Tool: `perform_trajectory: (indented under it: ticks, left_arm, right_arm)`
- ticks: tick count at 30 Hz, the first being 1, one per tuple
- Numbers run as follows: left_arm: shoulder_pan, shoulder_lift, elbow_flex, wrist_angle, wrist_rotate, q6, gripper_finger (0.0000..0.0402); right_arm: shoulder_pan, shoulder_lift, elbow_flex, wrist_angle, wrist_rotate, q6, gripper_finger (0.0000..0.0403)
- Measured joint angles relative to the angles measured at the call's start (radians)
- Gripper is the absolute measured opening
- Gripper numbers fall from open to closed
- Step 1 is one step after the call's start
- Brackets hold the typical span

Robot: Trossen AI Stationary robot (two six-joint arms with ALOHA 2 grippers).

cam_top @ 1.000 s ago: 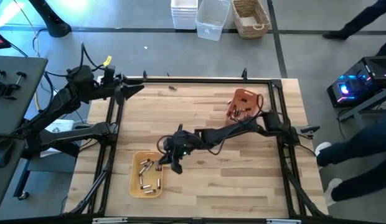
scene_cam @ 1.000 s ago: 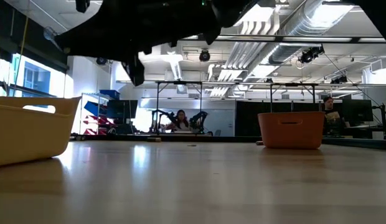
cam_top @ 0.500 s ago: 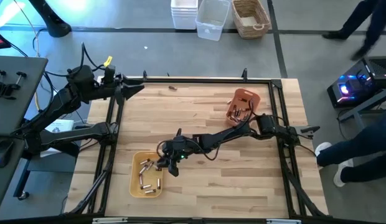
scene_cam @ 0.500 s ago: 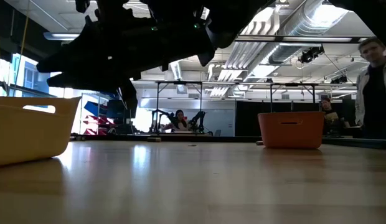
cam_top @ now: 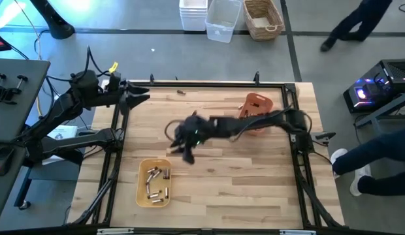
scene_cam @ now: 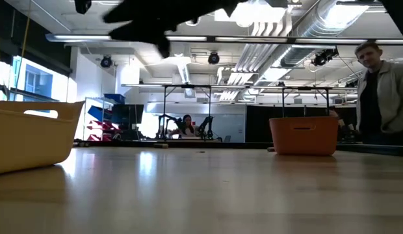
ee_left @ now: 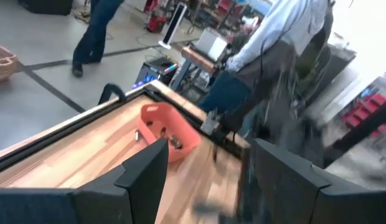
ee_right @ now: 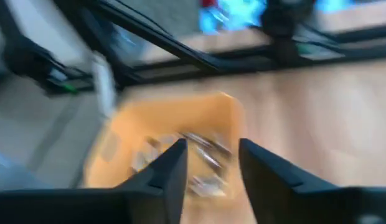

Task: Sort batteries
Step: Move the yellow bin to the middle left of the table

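Batteries (cam_top: 155,182) are being seen lying at mixed headings in the yellow tray (cam_top: 142,196). Right gripper (cam_top: 187,154) is being held parted and empty above the worktop (cam_top: 242,176); left gripper (cam_top: 142,96) is being kept wide, empty.

- Right gripper (cam_top: 187,151) hovers above mid-table, arm stretched across, fingers (ee_right: 170,171) parted and empty
- Left gripper (cam_top: 142,98) waits at the far-left edge, jaws wide

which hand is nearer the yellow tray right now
The right. The right hand hangs over the table just beyond the yellow tray, between it and the orange tray. The left hand waits at the table's far left corner, much farther off.
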Motion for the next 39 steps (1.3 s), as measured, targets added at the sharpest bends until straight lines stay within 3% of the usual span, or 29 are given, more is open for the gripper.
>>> perform_trajectory:
  ticks: [5,9,12,17,22,25,31,35,39]
  left_arm:
    - [-0.002,-0.017,0.000,-0.132,-0.001,0.037,0.0225]
    - [-0.045,-0.012,-0.041,-0.301,0.057,0.034,0.0225]
    - [-0.131,0.003,-0.118,-0.359,0.133,-0.020,0.0225]
    - [-0.414,0.045,-0.206,-0.276,0.136,-0.208,0.0225]
    - [-0.763,0.168,-0.190,-0.069,-0.188,-0.307,0.0225]
    - [-0.905,0.292,-0.159,-0.080,-0.352,-0.363,0.0225]
    - [-1.084,0.569,-0.098,-0.168,-0.368,-0.723,0.0225]
    - [-1.102,0.736,-0.098,-0.174,-0.317,-1.019,0.0225]
    - [-1.088,0.845,-0.099,-0.178,-0.282,-1.188,0.0213]
  right_arm:
    - [-0.092,-0.145,0.000,-0.365,0.106,-0.085,0.0020]
    - [-0.153,-0.231,-0.054,-0.605,0.166,-0.087,0.0006]
    - [-0.182,-0.304,-0.198,-0.698,0.165,-0.052,0.0002]
    - [-0.192,-0.514,-0.549,-0.613,0.154,0.116,0.0000]
    - [-0.190,-0.697,-0.858,-0.422,0.122,0.307,0.0000]
    - [-0.191,-0.775,-0.969,-0.348,0.085,0.341,0.0000]
    - [-0.194,-0.889,-1.030,-0.331,0.075,0.228,0.0000]
    - [-0.212,-0.940,-0.996,-0.331,0.078,0.155,0.0000]
    - [-0.239,-0.980,-0.931,-0.329,0.078,0.079,0.0000]
